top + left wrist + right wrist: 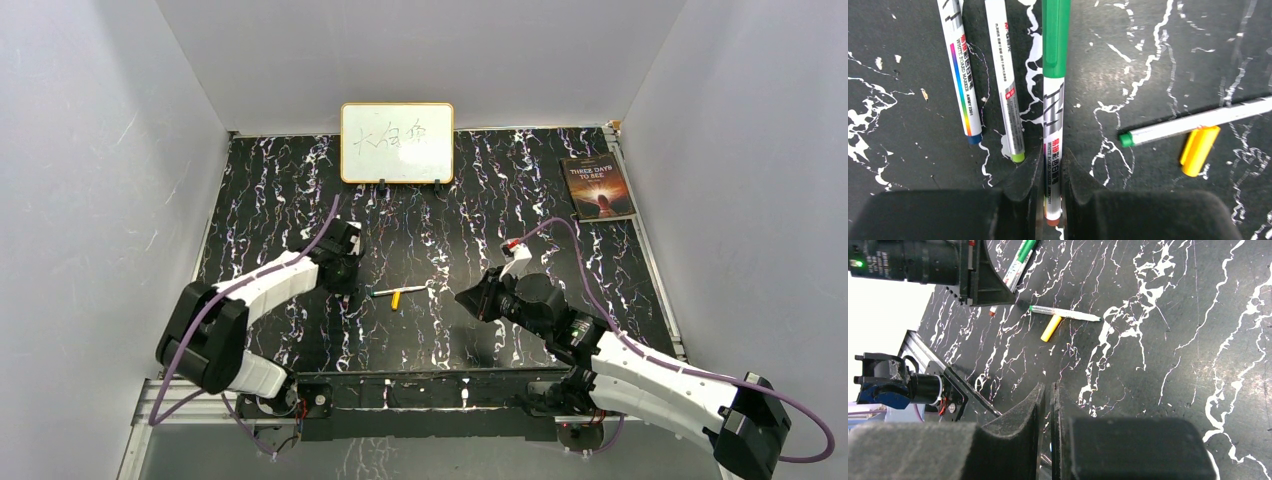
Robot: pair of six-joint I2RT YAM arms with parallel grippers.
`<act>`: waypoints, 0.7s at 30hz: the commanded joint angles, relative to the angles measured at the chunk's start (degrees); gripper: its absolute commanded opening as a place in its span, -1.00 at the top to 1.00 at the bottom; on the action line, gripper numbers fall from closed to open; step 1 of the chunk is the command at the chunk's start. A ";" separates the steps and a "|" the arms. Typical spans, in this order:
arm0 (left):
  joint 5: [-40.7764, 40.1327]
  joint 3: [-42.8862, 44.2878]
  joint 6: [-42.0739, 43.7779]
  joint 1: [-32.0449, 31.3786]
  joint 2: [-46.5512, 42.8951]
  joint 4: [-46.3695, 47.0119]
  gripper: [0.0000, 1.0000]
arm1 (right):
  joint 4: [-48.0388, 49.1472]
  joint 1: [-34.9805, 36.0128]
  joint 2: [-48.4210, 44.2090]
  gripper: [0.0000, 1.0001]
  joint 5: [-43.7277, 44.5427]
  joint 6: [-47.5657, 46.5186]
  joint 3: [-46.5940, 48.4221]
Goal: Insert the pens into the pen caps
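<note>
Left wrist view: found left gripper (pixel 1052 162) clamped shut on the lower barrel of a held pen (pixel 1053 115), with the green cap (pixel 1055 35) on its far end, close over the table (pixel 1148 50). Noted just left of it a blue-ended pen (pixel 960 75) and a lime-ended pen (pixel 1005 80), side by side, cap ends out of frame, so capped or not cannot be told. Noted to the right a fourth pen (pixel 1198 120) lying flat, the yellow cap (pixel 1199 150) loose and touching its side. Right wrist view: found right gripper (pixel 1047 395) all but closed, holding nothing, well clear of that pair. Judged step: setting down the green-capped pen. Recommend confirming the cap fully home, lowering flat and parallel to the neighbours, then opening only slightly to avoid rolling it into them.
</note>
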 commanded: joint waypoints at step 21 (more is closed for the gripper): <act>-3.32 7.57 -0.29 1.71 11.90 0.35 0.57 | -0.23 -0.12 -2.40 0.84 1.61 0.13 0.53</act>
